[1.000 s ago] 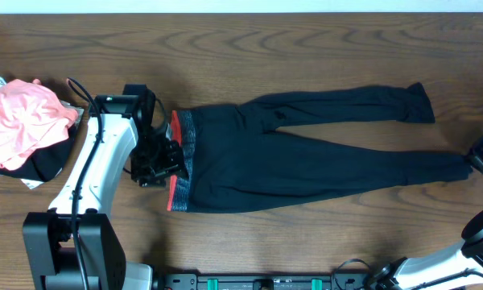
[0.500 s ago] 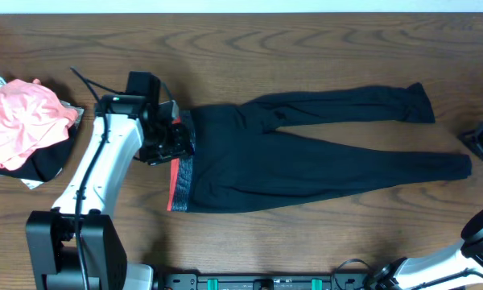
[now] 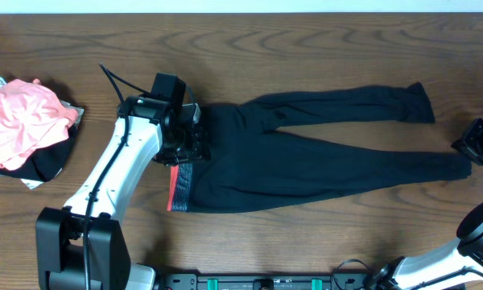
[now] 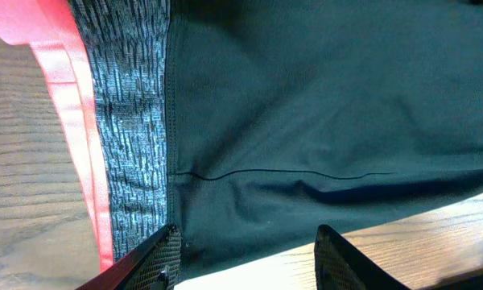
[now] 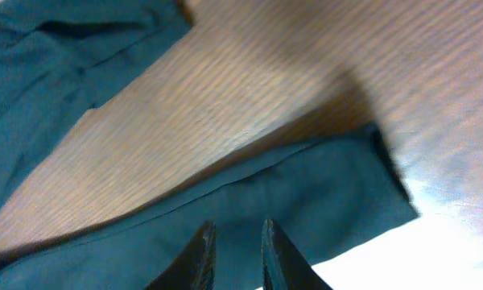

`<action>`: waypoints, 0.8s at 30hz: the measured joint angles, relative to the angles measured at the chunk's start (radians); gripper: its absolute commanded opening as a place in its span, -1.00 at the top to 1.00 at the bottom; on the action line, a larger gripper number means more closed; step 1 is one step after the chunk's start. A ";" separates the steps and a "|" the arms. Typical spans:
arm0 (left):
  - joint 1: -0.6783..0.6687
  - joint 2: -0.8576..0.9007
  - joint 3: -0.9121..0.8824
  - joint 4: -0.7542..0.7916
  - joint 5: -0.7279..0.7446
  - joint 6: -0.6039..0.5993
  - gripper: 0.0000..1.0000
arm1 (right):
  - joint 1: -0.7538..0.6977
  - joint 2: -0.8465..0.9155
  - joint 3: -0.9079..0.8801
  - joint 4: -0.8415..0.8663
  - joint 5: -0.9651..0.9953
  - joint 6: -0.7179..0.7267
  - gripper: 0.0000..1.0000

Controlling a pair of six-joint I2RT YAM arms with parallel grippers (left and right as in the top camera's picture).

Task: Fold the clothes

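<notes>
Since a fold needs both ends of the garment under control, the leggings [image 3: 306,161] are seen from overhead spread flat across the table [image 3: 306,48], with the waistband [image 3: 181,184] at the left and the two legs running to the right. The left gripper [image 3: 189,143] is placed over the far end of the waistband, and the right gripper [image 3: 473,147] is set just beside the cuff [image 3: 459,165] of the nearer leg. The farther leg is splayed away from the nearer one, so the garment is judged not yet squared up. A pile of pink cloth [image 3: 20,129] is left well apart at the left edge, out of the working area.

From the left wrist, the grey waistband [image 4: 133,121] and its coral edge [image 4: 64,105] are shown smooth against the wood, the black fabric [image 4: 322,97] lying flat beside them. The left gripper [image 4: 249,258] is held with its fingers parted, one over the waistband's seam and the other over bare table, the garment's side edge running between them. Nothing is pinched; the stance is judged to be a hover before a corner grab.

From the right wrist, the cuff [image 5: 370,185] is seen flat on the table, with the other leg [image 5: 56,64] farther off. The right gripper [image 5: 233,250] is held above the leg with only a narrow gap between its fingers, and no cloth is caught in it. Wider parting is judged necessary before the cuff can be taken.
</notes>
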 measured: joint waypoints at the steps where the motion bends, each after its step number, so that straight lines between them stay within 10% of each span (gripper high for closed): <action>1: 0.000 0.000 -0.013 0.014 0.000 0.000 -0.08 | 0.000 0.000 0.000 0.018 0.016 0.005 0.55; 24: 0.000 0.015 -0.258 0.266 -0.002 0.000 -0.10 | -0.048 0.168 -0.010 0.085 0.082 0.024 0.44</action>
